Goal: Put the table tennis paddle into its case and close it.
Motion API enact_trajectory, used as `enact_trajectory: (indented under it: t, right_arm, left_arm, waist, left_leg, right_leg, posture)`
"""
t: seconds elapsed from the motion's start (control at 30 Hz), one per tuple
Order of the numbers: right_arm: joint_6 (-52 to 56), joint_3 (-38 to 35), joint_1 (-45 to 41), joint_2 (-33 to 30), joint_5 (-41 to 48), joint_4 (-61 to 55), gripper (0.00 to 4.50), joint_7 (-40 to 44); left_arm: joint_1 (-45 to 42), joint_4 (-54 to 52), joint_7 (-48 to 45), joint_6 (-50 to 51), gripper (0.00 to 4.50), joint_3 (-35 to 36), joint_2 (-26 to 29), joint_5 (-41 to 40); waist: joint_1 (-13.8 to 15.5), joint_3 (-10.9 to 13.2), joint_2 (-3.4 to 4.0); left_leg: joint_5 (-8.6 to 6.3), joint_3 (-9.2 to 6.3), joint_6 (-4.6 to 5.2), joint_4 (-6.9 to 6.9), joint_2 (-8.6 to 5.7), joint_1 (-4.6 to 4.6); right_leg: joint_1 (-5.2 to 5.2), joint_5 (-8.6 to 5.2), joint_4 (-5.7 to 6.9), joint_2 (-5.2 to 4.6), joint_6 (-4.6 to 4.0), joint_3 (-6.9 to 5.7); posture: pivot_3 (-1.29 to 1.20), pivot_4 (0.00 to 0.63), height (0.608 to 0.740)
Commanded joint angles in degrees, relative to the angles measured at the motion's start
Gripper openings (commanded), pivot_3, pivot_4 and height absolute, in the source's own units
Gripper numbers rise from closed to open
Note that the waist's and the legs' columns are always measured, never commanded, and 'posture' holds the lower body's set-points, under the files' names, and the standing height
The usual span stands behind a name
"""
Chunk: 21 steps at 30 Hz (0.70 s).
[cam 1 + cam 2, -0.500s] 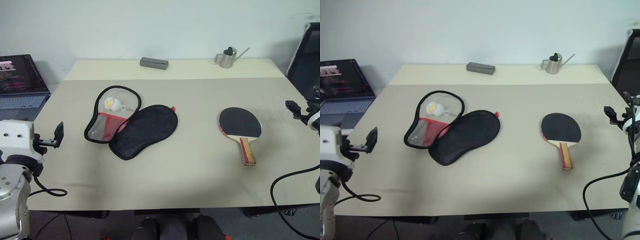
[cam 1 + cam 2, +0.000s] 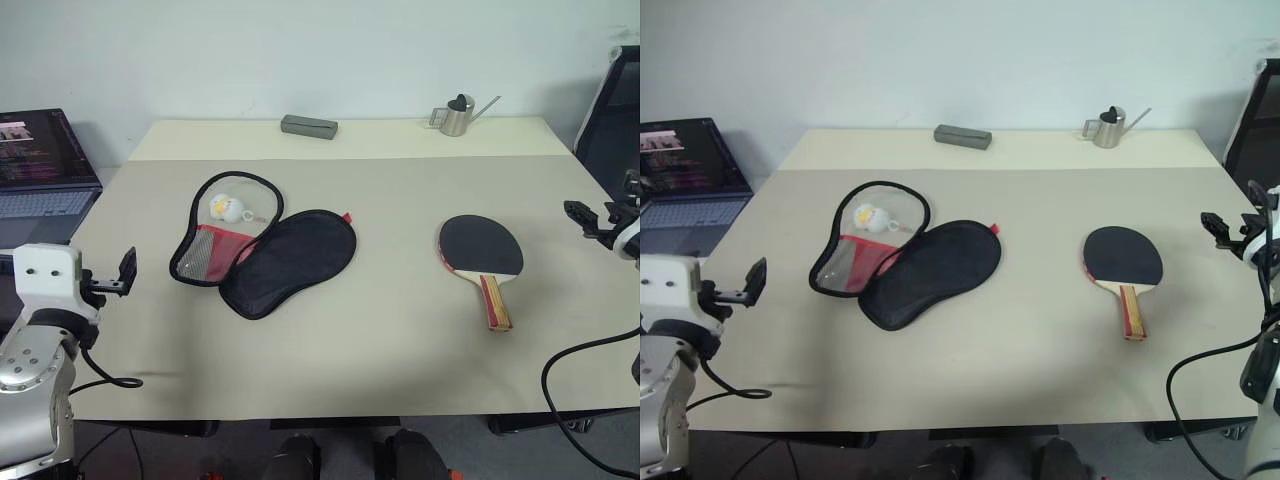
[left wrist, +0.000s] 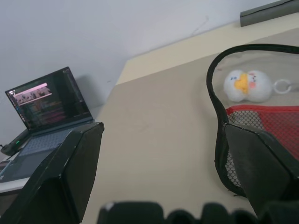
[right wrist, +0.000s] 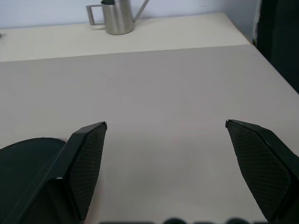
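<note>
on the table's [image 2: 330, 370] left half the case [image 2: 265, 255] lies unzipped, a small ball [image 2: 226, 208] inside; the paddle [image 2: 482, 255] lies toward the right edge; both the left gripper [image 3: 163, 154] and the right gripper [image 4: 166, 140] are spread wide, empty.

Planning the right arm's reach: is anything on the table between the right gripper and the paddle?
Nothing visible. Bare table lies between the open right gripper and the paddle.

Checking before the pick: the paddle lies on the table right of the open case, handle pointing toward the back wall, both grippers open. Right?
Not quite: the paddle handle points toward the table's near edge, as the left eye view shows. The rest holds.
</note>
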Motion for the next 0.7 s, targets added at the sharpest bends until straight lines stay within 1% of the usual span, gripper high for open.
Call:
enact_trajectory:
  t: [0.03, 0.23, 0.4, 0.53, 0.63, 0.7]
  right_arm:
    - [0.71, -0.97, -1.43, -0.67, 0.96, -2.23, 4.46, 2.5]
    - [1.27, -1.58, -0.61, 0.37, 2.03, -3.11, 4.46, 6.68]
    - [2.28, -1.22, 0.3, 0.6, 2.17, -4.01, 4.46, 10.29]
    - [2.5, -0.57, 1.04, 1.83, 2.08, -5.25, 4.46, 11.91]
    - [3.38, -1.09, 0.9, 3.03, 3.23, -6.73, 4.46, 14.44]
    - [4.21, -1.27, 1.23, 3.75, 4.25, -8.13, 4.46, 17.11]
  left_arm:
    - [0.58, -0.5, -2.13, -2.26, 4.5, 2.32, 1.06, -1.32]
    - [2.21, 1.68, -6.2, -4.34, 4.5, 4.26, 3.07, -2.55]
    - [0.73, 4.76, -7.79, -5.89, 4.5, 2.3, 4.83, -1.38]
    - [-0.2, 6.91, -8.99, -7.0, 4.5, 2.49, 5.9, -1.45]
    - [-0.65, 6.04, -10.2, -5.94, 4.5, 2.46, 6.14, -2.85]
    - [-0.64, 4.8, -12.71, -4.64, 4.5, 2.02, 6.41, -4.9]
  waist:
    - [0.01, 0.0, 0.0]
    - [-0.03, 0.0, 0.0]
    - [0.05, 0.0, 0.0]
    - [-0.01, 0.0, 0.0]
    - [-0.14, 0.0, 0.0]
    - [-0.16, 0.0, 0.0]
  left_leg:
    - [0.0, 0.0, 0.0, 0.0, 0.0, 0.0]
    - [0.0, 0.0, 0.01, 0.0, 0.01, 0.01]
    - [-0.01, -0.02, 0.01, 0.0, -0.01, 0.0]
    - [-0.01, -0.03, 0.01, 0.0, 0.0, 0.0]
    - [-0.01, -0.02, 0.01, 0.0, 0.0, 0.01]
    - [-0.01, -0.02, 0.01, 0.0, 0.01, 0.01]
  right_leg:
    - [0.0, 0.0, 0.0, 0.0, 0.0, 0.0]
    - [0.0, 0.0, 0.01, 0.0, 0.0, 0.0]
    - [0.0, 0.0, 0.0, 0.0, 0.0, -0.01]
    - [0.0, 0.0, 0.01, 0.0, 0.0, -0.02]
    - [-0.01, 0.0, 0.02, 0.0, 0.0, -0.01]
    - [-0.01, 0.0, 0.02, 0.0, 0.0, 0.0]
  posture:
    - [0.0, 0.15, 0.74]
    - [0.0, 0.15, 0.74]
    - [0.0, 0.15, 0.74]
    - [0.0, 0.15, 0.74]
    - [0.0, 0.15, 0.74]
    - [0.0, 0.15, 0.74]
